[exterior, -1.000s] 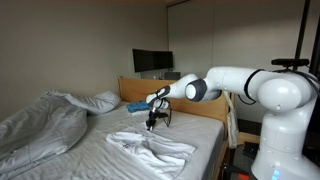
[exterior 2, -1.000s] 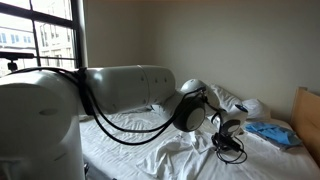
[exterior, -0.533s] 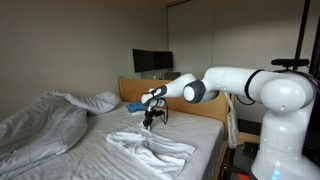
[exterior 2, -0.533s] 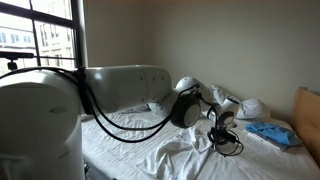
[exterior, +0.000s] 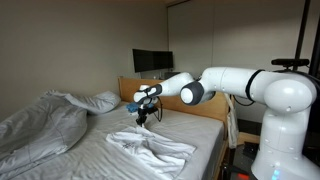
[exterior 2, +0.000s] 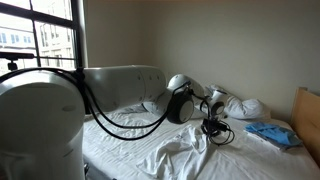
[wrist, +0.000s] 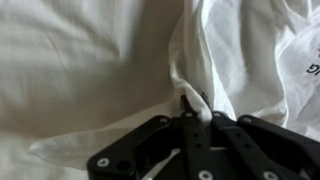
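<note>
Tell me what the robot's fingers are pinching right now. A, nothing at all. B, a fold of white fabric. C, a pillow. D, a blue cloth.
B: in the wrist view the fingers are closed on a raised fold of the white fabric, while in an exterior view the blue cloth lies apart from them.

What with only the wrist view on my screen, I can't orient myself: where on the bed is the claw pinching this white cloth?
Observer: The claw, shut on the white cloth, hangs near the head of the bed, close to the wooden headboard.
Operator: Anything next to it?
Observer: A blue cloth lies between it and the headboard.
Operator: What else is on the bed?
Observer: A crumpled duvet, heaped opposite the robot's base.
</note>
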Robot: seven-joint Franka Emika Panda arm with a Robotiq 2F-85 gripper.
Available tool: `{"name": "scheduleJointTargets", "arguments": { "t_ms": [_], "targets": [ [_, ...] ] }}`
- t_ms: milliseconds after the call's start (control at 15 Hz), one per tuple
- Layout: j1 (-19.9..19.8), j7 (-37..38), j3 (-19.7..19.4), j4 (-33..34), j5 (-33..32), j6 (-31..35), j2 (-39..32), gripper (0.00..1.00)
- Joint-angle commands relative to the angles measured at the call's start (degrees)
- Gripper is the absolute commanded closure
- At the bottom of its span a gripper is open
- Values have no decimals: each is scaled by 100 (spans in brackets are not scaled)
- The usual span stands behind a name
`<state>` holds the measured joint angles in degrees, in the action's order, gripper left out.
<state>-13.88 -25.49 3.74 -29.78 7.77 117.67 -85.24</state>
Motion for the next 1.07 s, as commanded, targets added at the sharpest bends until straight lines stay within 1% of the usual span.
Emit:
{"name": "scheduleJointTargets", "arguments": {
  "t_ms": [0,333,400,800,1000],
  "targets": [
    [179,404,-176,360,-289,-385,1,92],
    [310,854,-414,827,-560,-693,10,93],
    [340,909,-516,598,-545,-609,174,92],
    [540,1086,-840,676,-569,-651,280,92],
    [744,994,-927,655,-555,-649,278,92]
  ]
}}
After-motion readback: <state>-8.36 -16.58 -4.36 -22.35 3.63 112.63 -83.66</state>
